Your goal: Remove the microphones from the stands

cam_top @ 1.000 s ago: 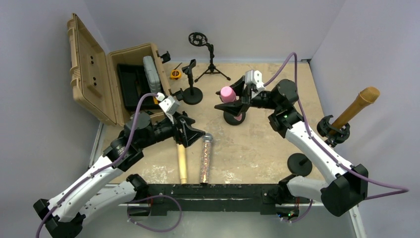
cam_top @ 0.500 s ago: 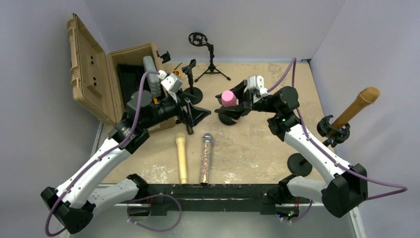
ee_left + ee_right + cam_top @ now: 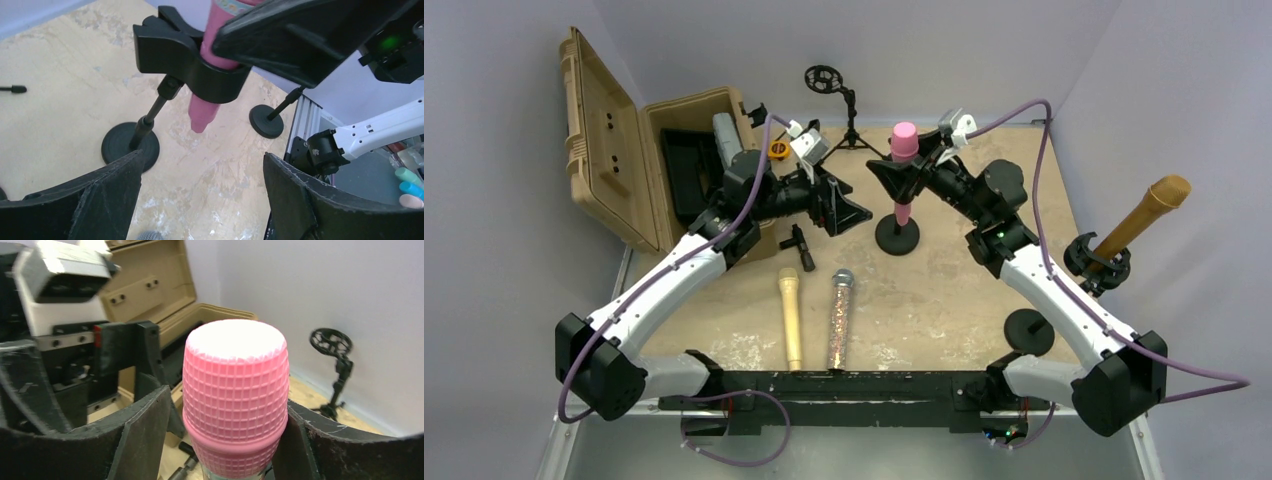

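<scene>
The right fingers (image 3: pixel 142 440) were opening around the head of the pink microphone (image 3: pixel 905 150), which stood upright in the clip (image 3: pixel 185 60) of its stand (image 3: pixel 897 236), centre-far. The left fingers (image 3: pixel 107 200) were spread and empty beside it. The pull needed to follow the clip axis, with the base braced if it lifted. The bench (image 3: pixel 944 290) was scuffed tan and the walls (image 3: pixel 1124 80) pale grey

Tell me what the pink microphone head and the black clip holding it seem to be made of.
The microphone head looks like moulded plastic or soft rubber: matte pink, with a regular raised grid and a paler top. The clip looks like matte black plastic or rubber, smooth with rounded edges.
</scene>
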`<action>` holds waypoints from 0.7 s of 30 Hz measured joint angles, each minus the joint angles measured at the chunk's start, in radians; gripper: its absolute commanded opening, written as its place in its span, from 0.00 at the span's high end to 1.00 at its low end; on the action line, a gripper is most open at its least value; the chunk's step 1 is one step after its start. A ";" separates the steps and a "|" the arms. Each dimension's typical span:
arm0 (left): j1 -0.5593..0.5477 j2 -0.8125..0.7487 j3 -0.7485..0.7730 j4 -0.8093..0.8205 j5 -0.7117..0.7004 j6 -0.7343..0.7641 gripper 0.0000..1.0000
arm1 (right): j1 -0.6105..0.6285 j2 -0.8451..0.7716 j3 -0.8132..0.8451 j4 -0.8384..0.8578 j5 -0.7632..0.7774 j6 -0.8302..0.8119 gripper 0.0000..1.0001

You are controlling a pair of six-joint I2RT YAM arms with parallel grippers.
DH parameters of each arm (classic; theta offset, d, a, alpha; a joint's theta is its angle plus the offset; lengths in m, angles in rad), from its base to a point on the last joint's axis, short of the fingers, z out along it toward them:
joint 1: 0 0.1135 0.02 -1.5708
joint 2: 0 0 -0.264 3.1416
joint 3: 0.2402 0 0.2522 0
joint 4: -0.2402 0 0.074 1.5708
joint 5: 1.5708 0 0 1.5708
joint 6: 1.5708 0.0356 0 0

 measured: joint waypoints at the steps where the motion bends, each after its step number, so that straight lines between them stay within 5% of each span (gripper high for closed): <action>1: 0.000 0.008 0.010 0.010 0.010 -0.001 0.17 | -0.001 -0.001 0.002 -0.017 0.034 -0.001 0.34; 17: -0.040 0.112 0.077 0.105 0.058 -0.037 0.28 | -0.002 -0.060 0.059 -0.254 0.410 0.063 0.02; 21: -0.085 0.145 0.086 0.110 0.033 -0.037 0.29 | -0.001 -0.067 0.094 -0.323 0.547 0.127 0.01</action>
